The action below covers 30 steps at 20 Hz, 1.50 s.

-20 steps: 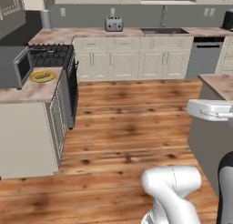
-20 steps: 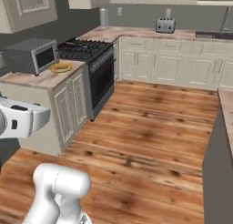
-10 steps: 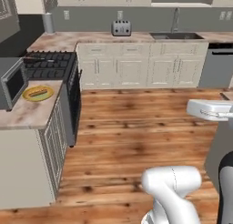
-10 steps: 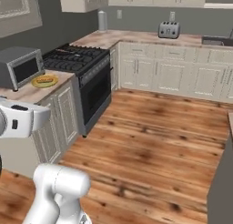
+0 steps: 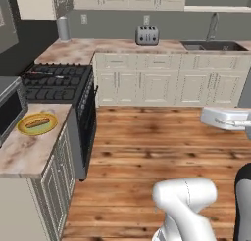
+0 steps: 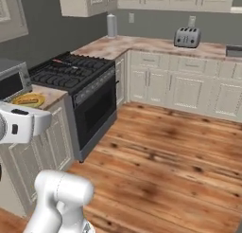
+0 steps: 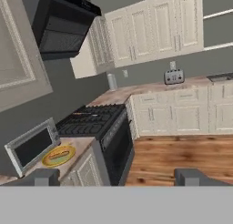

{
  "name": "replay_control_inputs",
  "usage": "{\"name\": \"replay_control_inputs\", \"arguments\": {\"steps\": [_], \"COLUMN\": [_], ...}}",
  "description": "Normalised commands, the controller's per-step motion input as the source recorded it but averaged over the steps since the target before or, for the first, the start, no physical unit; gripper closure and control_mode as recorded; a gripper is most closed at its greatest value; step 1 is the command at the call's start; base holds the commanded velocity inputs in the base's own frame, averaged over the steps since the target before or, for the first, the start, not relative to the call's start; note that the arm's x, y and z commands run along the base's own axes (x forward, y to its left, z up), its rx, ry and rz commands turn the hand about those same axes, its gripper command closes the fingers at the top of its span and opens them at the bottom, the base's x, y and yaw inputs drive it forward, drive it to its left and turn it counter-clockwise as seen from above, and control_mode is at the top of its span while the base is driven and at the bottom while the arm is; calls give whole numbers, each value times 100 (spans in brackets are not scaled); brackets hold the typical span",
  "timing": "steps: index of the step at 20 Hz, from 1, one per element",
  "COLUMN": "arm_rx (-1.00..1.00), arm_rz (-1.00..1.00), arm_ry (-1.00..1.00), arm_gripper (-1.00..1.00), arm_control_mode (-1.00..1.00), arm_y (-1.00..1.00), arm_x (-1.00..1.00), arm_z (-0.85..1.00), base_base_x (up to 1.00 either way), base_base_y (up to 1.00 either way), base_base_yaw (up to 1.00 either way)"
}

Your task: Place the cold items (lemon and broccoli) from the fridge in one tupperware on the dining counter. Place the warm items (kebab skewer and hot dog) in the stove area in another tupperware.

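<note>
A hot dog lies on a yellow plate on the marble counter next to the stove; the same hot dog sits in front of a microwave. A thin dark kebab skewer rests across the stove's black grates. My gripper is open, fingertips far apart with nothing between them, well back from the counter and pointing toward the stove corner. The lemon, broccoli, fridge, both tupperware and the dining counter are out of view.
A microwave stands on the counter beside the plate. A toaster and a sink sit on the back counter. White cabinets line the walls. Open wooden floor lies between me and the stove.
The whole picture has shifted: the base has driven closer to the stove corner and turned left, so stove, plate and toaster sit larger, the toaster further right. The gripper stays open.
</note>
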Motion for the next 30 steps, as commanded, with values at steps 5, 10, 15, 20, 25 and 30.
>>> {"name": "replay_control_inputs", "arguments": {"steps": [5, 10, 15, 20, 25, 30], "arm_rx": [0, 0, 0, 0, 0, 0], "arm_rz": [0, 0, 0, 0, 0, 0], "arm_ry": [0, 0, 0, 0, 0, 0], "arm_gripper": [-100, -100, -100, -100, -100, -100], "arm_control_mode": [100, 100, 100, 100, 100, 100], "arm_y": [0, 0, 0, 0, 0, 0], "arm_x": [0, 0, 0, 0, 0, 0], "arm_z": [0, 0, 0, 0, 0, 0], "base_base_x": [100, 100, 100, 98, 94, 94], "base_base_y": [-24, -31, -32, -37, -39, -40], "base_base_yaw": [26, 36, 46, 48, 48, 49]}}
